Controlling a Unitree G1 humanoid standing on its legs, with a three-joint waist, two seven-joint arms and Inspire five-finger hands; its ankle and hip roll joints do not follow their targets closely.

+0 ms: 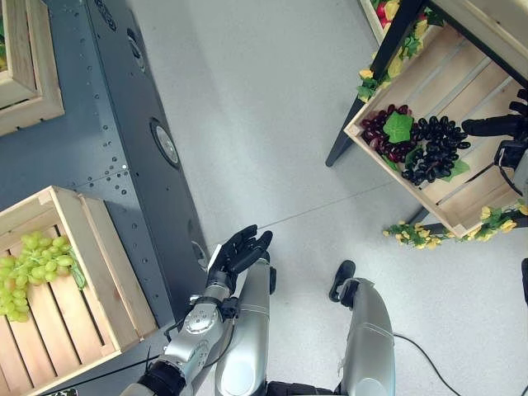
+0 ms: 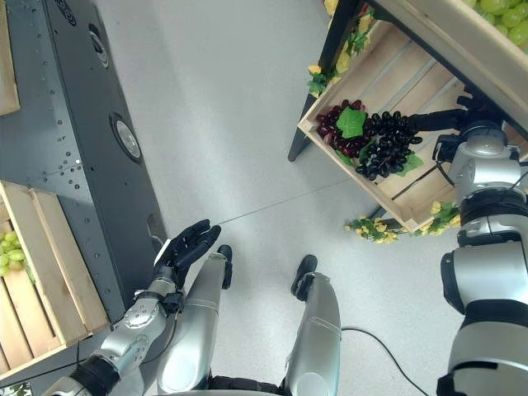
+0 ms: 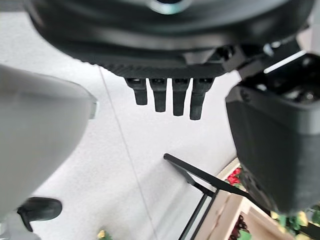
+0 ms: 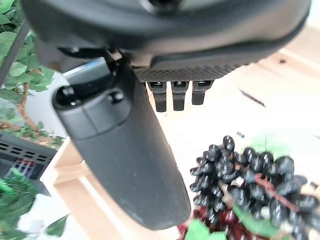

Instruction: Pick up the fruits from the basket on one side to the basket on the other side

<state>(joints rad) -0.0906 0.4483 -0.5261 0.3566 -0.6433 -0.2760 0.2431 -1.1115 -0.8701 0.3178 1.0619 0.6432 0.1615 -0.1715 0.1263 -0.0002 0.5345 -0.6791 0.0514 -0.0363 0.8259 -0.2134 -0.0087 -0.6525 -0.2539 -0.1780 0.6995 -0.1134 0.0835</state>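
Note:
A bunch of black grapes (image 1: 437, 148) lies beside a red bunch (image 1: 379, 128) in the wooden crate (image 1: 462, 82) on the right-hand stand. My right hand (image 2: 437, 120) reaches into that crate, open with fingers straight, its tips just short of the black bunch. In the right wrist view the black grapes (image 4: 250, 180) lie below the straight fingers (image 4: 172, 95), not touched. On my left stands another wooden crate (image 1: 91, 256) with a bunch of green grapes (image 1: 33, 264) in it. My left hand (image 1: 239, 252) hangs open and empty over the floor near my body, to the right of that crate.
A dark grey metal panel (image 1: 140, 140) runs between the left crate and the open floor. Yellow flower garlands (image 1: 421, 235) trim the right crate, whose black stand leg (image 1: 363, 99) reaches the floor. Another crate (image 1: 25, 74) sits at the upper left.

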